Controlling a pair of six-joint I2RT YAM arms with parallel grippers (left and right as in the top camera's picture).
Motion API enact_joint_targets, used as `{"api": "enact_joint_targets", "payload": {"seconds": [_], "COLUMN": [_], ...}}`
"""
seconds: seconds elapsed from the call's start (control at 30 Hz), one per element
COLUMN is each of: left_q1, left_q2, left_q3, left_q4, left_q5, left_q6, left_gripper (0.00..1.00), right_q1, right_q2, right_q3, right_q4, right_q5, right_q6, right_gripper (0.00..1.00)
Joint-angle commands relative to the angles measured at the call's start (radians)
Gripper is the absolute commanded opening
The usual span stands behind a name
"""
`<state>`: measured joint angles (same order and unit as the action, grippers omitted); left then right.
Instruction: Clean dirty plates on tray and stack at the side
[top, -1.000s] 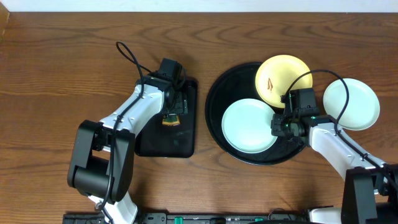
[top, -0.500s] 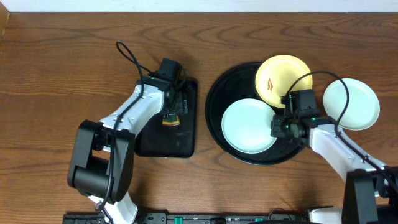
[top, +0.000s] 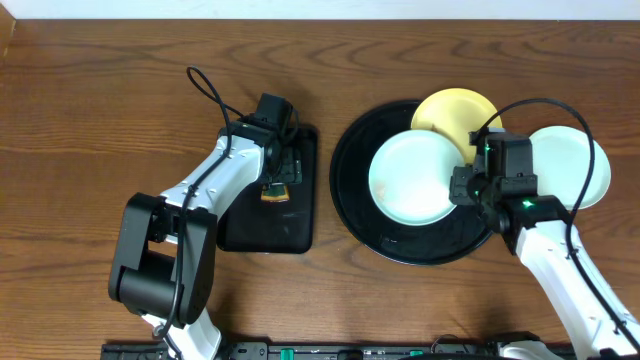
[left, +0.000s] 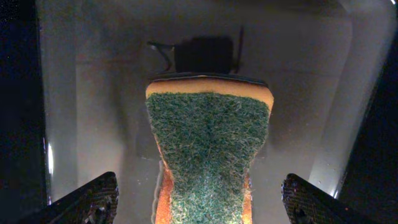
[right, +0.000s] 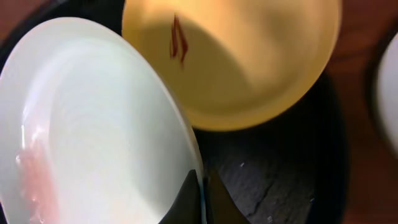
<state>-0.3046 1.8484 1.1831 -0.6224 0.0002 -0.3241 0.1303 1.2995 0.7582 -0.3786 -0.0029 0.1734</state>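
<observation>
My right gripper (top: 461, 188) is shut on the right rim of a mint-white plate (top: 415, 178), held tilted over the round black tray (top: 345, 190). In the right wrist view the closed fingers (right: 202, 199) pinch that plate's (right: 93, 124) edge. The plate overlaps the yellow plate (top: 450, 108), which lies at the tray's far side with a reddish smear (right: 177, 40). A second mint-white plate (top: 585, 165) rests on the table right of the tray, partly behind my arm. My left gripper (top: 280, 185) stands open astride a green-topped sponge (left: 208, 149), with gaps on both sides.
The sponge lies on a small rectangular black tray (top: 270, 235) left of the round tray. Bare wooden table (top: 90, 120) stretches to the left and along the back. Black cables arc over both arms.
The right gripper has raised the mint-white plate and carried it up and to the right, so it now covers part of the yellow plate. The left arm has not moved.
</observation>
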Motion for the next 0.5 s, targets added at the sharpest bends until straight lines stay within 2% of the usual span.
{"api": "enact_joint_targets", "payload": {"seconds": [0.0,0.27,0.47], "left_q1": [0.0,0.0,0.0], "left_q2": [0.01,0.01,0.01], "left_q3": [-0.008,-0.008,-0.008], "left_q4": [-0.001,-0.001,-0.001], "left_q5": [-0.012,-0.012,-0.012], "left_q6": [0.01,0.01,0.01], "left_gripper": [0.85,0.85,0.85], "right_q1": [0.009,0.023,0.132], "right_q2": [-0.036,-0.052,-0.052], "right_q3": [0.022,0.027,0.027], "right_q4": [0.027,0.07,0.14], "right_q5": [0.037,0.145,0.323], "right_q6": [-0.069,-0.154,-0.243], "right_gripper": [0.01,0.01,0.01]}}
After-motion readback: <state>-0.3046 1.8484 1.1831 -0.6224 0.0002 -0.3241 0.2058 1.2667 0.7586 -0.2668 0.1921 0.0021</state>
